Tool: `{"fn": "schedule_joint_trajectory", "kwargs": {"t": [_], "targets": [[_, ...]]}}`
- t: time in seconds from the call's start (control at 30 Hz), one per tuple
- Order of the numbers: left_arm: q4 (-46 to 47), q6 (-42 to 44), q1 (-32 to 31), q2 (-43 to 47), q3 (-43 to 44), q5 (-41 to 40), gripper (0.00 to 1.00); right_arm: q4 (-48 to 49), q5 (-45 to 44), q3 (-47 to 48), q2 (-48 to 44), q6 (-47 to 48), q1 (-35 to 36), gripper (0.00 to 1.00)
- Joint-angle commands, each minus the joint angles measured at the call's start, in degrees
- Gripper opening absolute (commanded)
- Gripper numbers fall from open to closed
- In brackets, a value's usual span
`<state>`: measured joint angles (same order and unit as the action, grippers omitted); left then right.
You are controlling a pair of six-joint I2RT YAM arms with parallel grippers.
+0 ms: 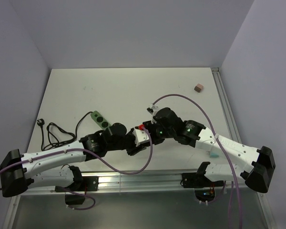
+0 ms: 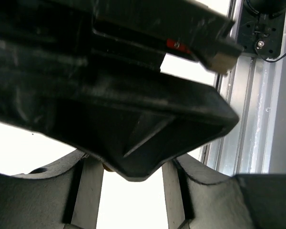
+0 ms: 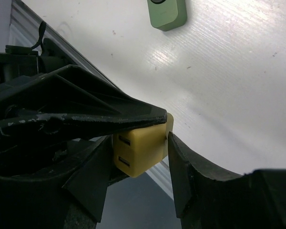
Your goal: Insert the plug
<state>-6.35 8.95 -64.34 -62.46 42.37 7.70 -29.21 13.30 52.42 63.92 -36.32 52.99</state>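
The two arms meet close to the middle of the table (image 1: 133, 90). The right gripper (image 3: 139, 143) is closed on a small cream block with two slots, which I take to be the plug (image 3: 138, 155). One finger presses on each side of it. A black wedge lies across the top of the plug. It looks like part of the left gripper (image 1: 133, 145), but I cannot be sure. In the left wrist view a big black blurry shape fills the space above the fingers, but the left gripper is about half open. From above, the plug is hidden from view, right between the two grippers and lifted off the table. A bit farther back and to the left lies the green strip (image 1: 100, 119) with its round holes. It is near the plug but not touching it. A black cord (image 1: 55, 133) runs from the strip toward the left edge. Far away, by the far right corner, sits a little brown cube (image 1: 198, 88). I think the plug is picked up but not yet put in. Next, the plug has to be turned to face a hole in the strip, moved over it, and pushed in straight. The strip may slide, so the other arm may need to hold it down.
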Motion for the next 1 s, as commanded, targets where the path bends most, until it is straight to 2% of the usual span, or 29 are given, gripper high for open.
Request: {"fn": "schedule_joint_trajectory", "kwargs": {"t": [0.0, 0.1, 0.2, 0.27, 0.33, 0.37, 0.43, 0.73, 0.83, 0.9, 0.97], "targets": [[1.9, 0.4, -0.4, -0.5, 3.9, 0.9, 0.0, 0.8, 0.0, 2.6, 0.7, 0.8, 0.4, 0.56], [1.6, -0.2, -0.4, -0.8, 4.4, 0.9, 0.0, 1.4, -0.1, 1.9, 1.1, 0.5, 0.5, 0.49], [2.2, -1.2, -0.4, -0.5, 4.1, 0.7, 0.0, 1.9, -0.9, 0.8, 0.8, 0.1, 0.5, 0.34], [2.7, -2.0, -0.4, 0.6, 3.6, -0.2, 0.02, 2.3, -1.7, -0.3, 0.2, -0.1, 0.6, 0.18], [3.4, -3.1, -0.4, 2.2, 2.0, -0.8, 0.09, 3.1, -2.1, -1.2, -0.7, -0.8, 0.6, 0.0], [4.4, -4.4, -0.4, 3.0, 0.9, -1.9, 0.16, 3.6, -2.6, -2.0, -0.9, -0.9, 0.5, 0.0], [5.1, -4.9, -0.4, 5.3, -0.3, -1.9, 0.22, 4.6, -2.7, -3.2, -1.3, -1.4, 0.4, 0.0], [7.1, -12.6, -0.2, 15.0, -4.0, -4.8, 0.37, 6.4, -6.3, -2.9, -0.9, -1.4, 0.3, 0.0], [6.8, -17.9, -0.1, 18.2, -5.1, -9.7, 0.59, 6.9, -5.8, -2.0, -0.2, -1.0, -0.3, 0.0], [6.5, -18.9, 0.3, 20.3, -5.7, -8.9, 0.61, 7.9, -5.3, -1.5, 0.5, -1.2, -0.7, 0.0], [6.9, -17.5, 0.4, 21.5, -7.0, -4.4, 0.63, 9.0, -4.3, -1.1, 1.0, -1.4, -1.0, 0.0]]}}
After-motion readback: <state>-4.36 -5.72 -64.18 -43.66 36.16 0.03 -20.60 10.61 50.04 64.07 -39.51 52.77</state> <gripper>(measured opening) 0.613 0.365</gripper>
